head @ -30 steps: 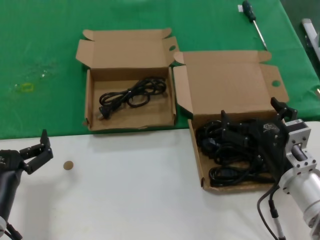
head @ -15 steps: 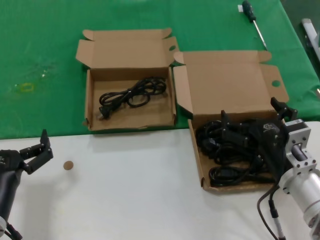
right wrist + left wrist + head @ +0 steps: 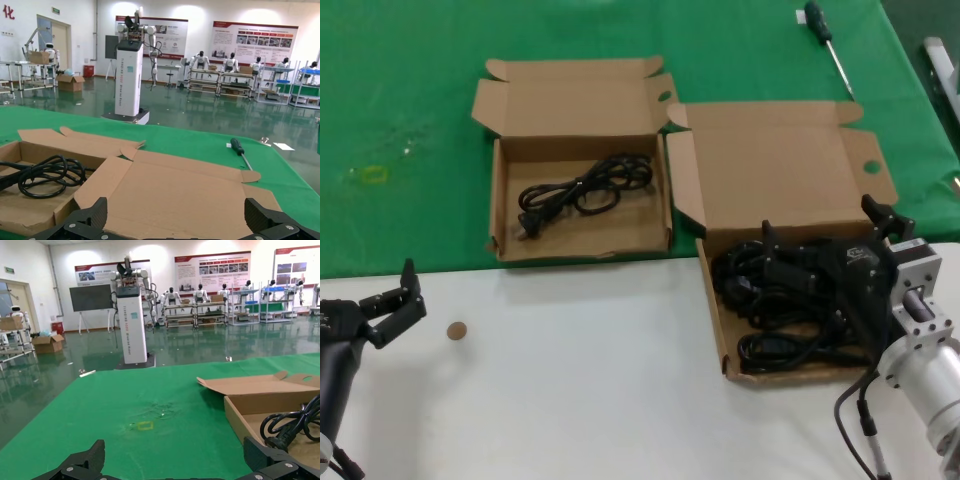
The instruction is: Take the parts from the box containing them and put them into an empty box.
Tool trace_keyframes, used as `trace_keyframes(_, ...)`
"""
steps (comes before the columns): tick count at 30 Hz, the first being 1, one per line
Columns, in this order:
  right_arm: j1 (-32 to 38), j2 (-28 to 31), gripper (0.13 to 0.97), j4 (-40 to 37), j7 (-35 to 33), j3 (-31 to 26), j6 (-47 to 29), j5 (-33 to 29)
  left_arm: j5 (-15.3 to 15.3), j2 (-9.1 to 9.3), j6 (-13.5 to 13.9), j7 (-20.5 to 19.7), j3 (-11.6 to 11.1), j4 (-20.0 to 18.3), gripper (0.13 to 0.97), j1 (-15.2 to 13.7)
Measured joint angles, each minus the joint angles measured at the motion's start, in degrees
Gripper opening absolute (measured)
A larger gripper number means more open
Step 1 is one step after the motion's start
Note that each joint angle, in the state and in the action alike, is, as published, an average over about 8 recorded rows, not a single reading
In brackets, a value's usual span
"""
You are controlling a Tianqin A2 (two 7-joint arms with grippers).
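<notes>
One cord (image 3: 585, 190) in smaller box (image 3: 510, 245); head view alone shows coin (image 3: 456, 330).

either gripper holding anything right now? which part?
Nothing is held. The left gripper is open over the white table, apart from the boxes. The right gripper is open above the power cords in the larger box, not closed on any.
</notes>
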Motion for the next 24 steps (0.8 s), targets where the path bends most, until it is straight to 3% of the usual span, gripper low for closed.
trace_keyframes(24,0.0,0.0,0.966,0.0,0.0,0.0,0.0,0.0,0.0,0.0,0.0,0.0,0.0,0.0,0.966,0.0)
